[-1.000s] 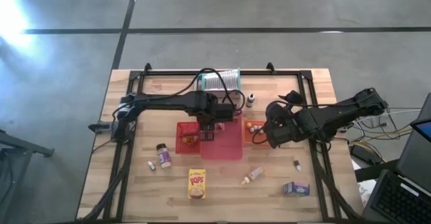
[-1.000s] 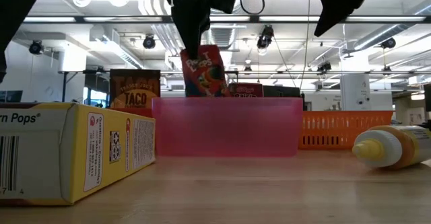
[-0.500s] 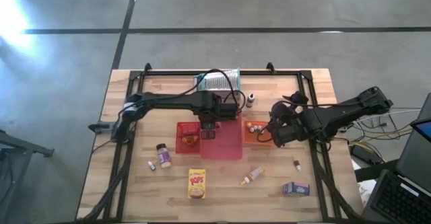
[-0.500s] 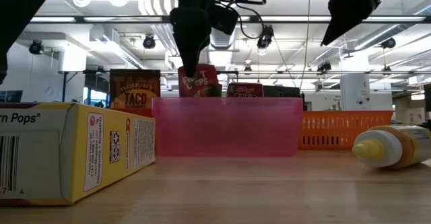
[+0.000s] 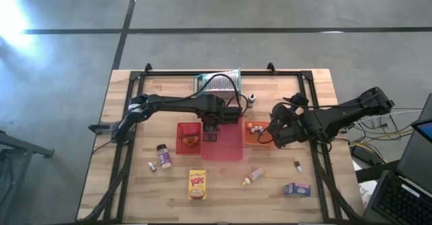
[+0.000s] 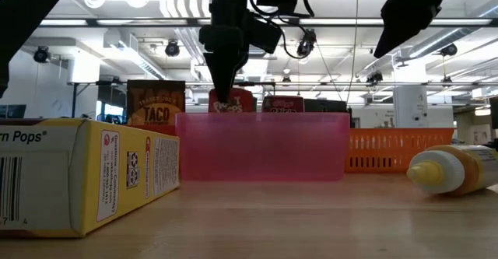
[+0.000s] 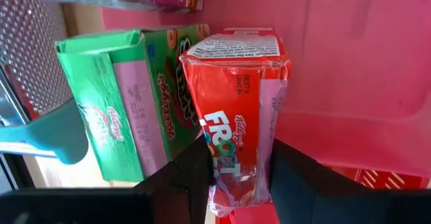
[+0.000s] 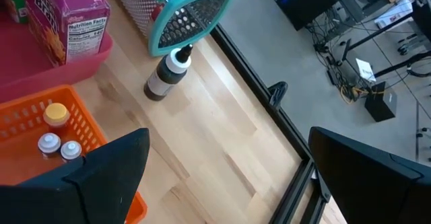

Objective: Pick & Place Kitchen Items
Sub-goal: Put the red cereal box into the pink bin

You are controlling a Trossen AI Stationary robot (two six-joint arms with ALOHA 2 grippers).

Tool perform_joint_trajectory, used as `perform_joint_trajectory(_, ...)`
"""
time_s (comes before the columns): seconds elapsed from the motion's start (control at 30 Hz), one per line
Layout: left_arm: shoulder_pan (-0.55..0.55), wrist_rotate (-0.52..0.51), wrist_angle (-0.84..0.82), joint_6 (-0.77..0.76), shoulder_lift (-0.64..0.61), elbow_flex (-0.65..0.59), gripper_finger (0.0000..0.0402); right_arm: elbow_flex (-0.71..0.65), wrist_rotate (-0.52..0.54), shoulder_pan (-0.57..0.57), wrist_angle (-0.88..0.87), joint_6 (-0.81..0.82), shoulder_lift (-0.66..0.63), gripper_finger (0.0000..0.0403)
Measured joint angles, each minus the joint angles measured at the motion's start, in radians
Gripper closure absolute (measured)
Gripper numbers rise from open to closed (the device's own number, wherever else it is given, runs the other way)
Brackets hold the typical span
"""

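My left gripper [image 7: 237,162] is shut on a red Froot Loops box [image 6: 232,101] and points down into the pink tray [image 5: 229,147] at the table's middle. A green box [image 7: 128,109] stands in that tray beside the red one. My right gripper [image 5: 275,134] hangs open and bare above the orange tray [image 5: 255,140], which holds small jars [image 8: 54,133]. On the table near the front lie a yellow Corn Pops box [image 5: 197,184], a spice jar [image 5: 163,156], a squeeze bottle [image 5: 253,176] and a blue-purple box [image 5: 296,189]. My left gripper pinches the red box's upper end [image 7: 232,140] between its two fingers, one on each side. The fingers come from above and point down. The box hangs upright with its lower part inside the pink tray; whether it touches the tray floor is hidden.
A red tray [image 5: 189,137] adjoins the pink one on the left. A ribbed metal grater with a teal frame [image 5: 219,81] and a small bottle [image 5: 251,101] lie at the far side. A pink box [image 8: 67,22] stands in the pink tray. A black frame [image 5: 128,117] borders the table.
My left gripper has gone down with the red box, still shut on it. The box, which stood well above the pink tray's wall, has sunk into the tray until only its top shows over the rim.
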Motion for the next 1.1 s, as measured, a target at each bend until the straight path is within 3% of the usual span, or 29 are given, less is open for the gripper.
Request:
perform_joint_trajectory(0.53, 0.001, 0.000, 0.009, 0.016, -0.001, 0.000, 0.0261, -0.002, 0.000, 0.000, 0.010, -0.004, 0.001, 0.0003)
perform_joint_trajectory(0.87, 0.001, 0.001, -0.034, -0.004, -0.002, -0.003, 0.0165, -0.002, 0.001, 0.000, 0.014, -0.005, 0.001, 0.0003)
perform_joint_trajectory(1.1, 0.000, 0.001, -0.043, -0.004, -0.013, -0.003, 0.0156, -0.002, 0.001, 0.000, 0.024, -0.022, 0.001, 0.0003)
